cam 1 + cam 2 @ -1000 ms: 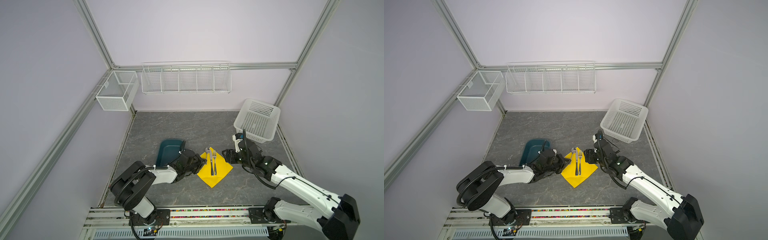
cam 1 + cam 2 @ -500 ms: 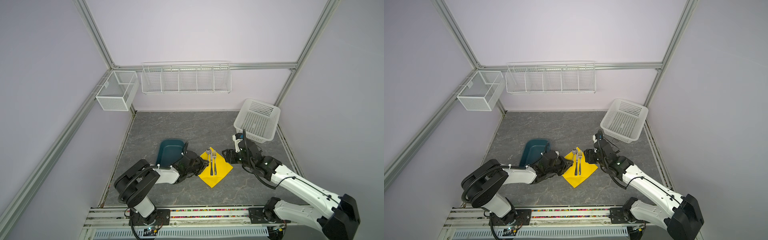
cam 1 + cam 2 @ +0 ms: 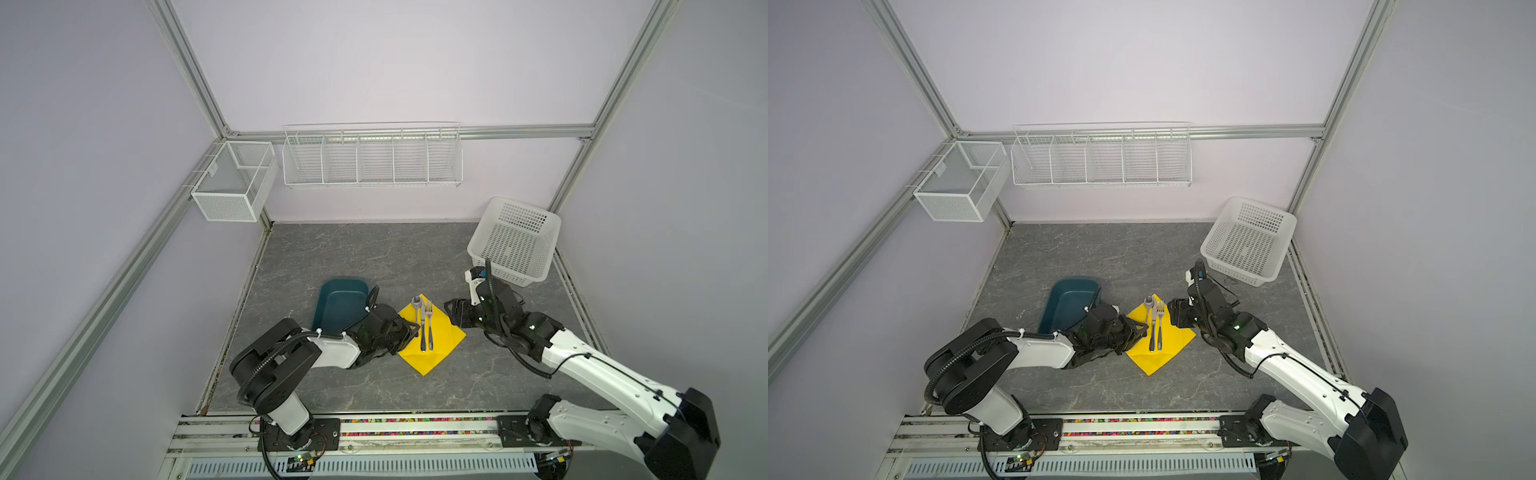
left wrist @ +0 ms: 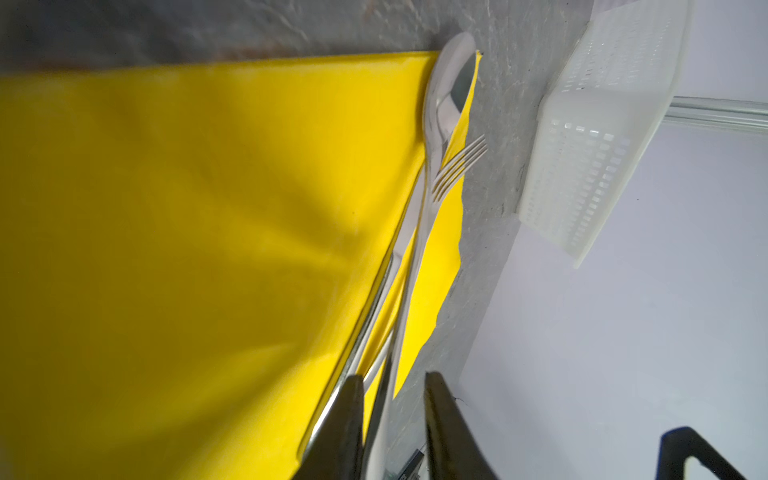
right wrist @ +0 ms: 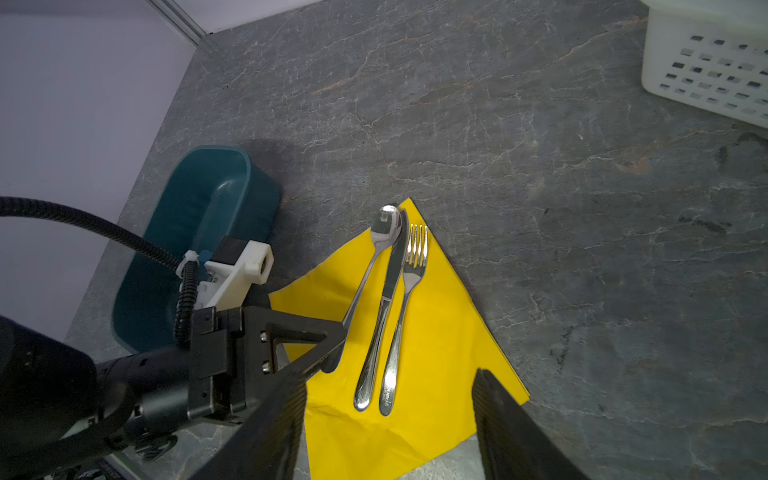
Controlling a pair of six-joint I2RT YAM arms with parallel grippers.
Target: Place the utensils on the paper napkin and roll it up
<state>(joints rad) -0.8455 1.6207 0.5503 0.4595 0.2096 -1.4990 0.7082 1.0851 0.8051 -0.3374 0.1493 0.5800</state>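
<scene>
While the utensils [image 3: 424,328] lie together on the paper napkin [image 3: 445,337], a gripper sits at either side.
Set corner-on toward the counter's [image 3: 353,257] front edge, midway across, the napkin holds spoon [image 5: 386,226], knife [image 5: 390,282] and fork [image 5: 412,274] along its middle, heads toward its far corner. The left gripper [image 4: 393,376], low at its left corner, has jaws slightly apart by the spoon's handle; contact cannot be told. The right gripper [image 5: 386,374] hovers off the napkin's right edge, jaws wide apart, empty. A teal tray [image 3: 334,293] lies just left; a white basket [image 3: 515,245] fills the far right corner.
</scene>
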